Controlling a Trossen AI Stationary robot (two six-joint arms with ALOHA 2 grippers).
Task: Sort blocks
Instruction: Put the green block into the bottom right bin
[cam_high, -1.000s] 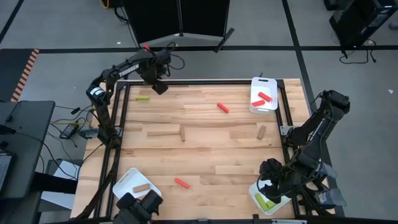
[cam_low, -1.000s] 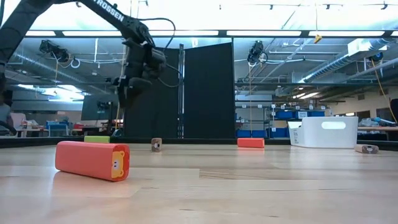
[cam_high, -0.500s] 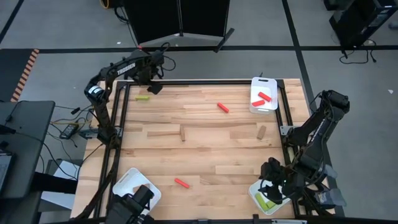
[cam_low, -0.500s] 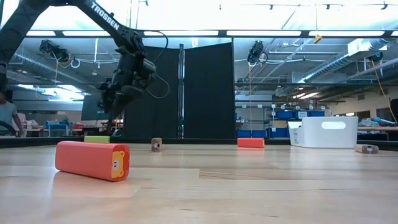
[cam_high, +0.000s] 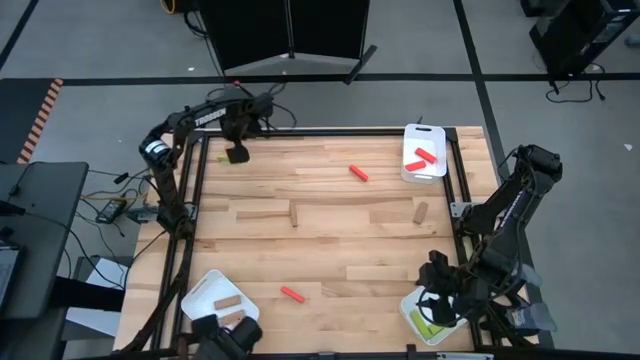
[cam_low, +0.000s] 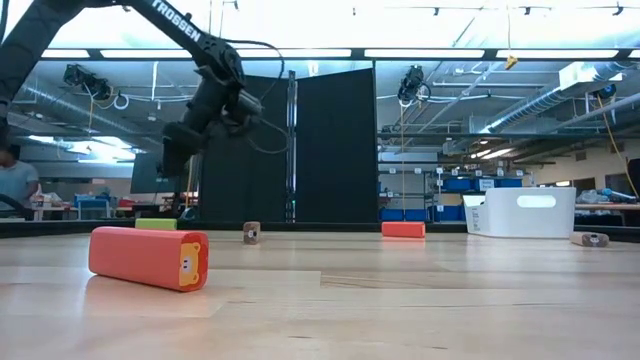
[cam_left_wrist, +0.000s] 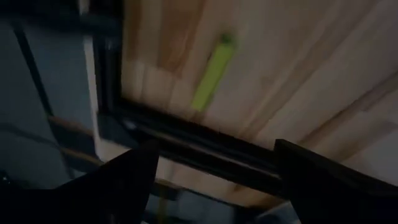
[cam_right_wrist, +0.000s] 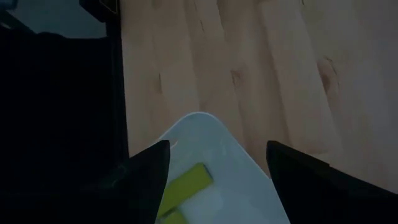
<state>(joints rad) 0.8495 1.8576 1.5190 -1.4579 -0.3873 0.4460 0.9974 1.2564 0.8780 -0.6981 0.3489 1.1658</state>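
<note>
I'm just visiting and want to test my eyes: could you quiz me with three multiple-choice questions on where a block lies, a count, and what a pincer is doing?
1. The yellow-green block under the left pincer lies:
A. in a tray
B. on bare wood near the table's edge
C. atop a red block

2. Red blocks in the far white tray:
A. none
B. two
C. five

3. The left pincer is:
A. open and empty
B. shut on a brown block
C. resting in a tray

Answers: 1 B, the left wrist view shows it on planks beside the frame. 2 B, two red blocks show from above. 3 A, its fingers stand apart with nothing between.
</note>
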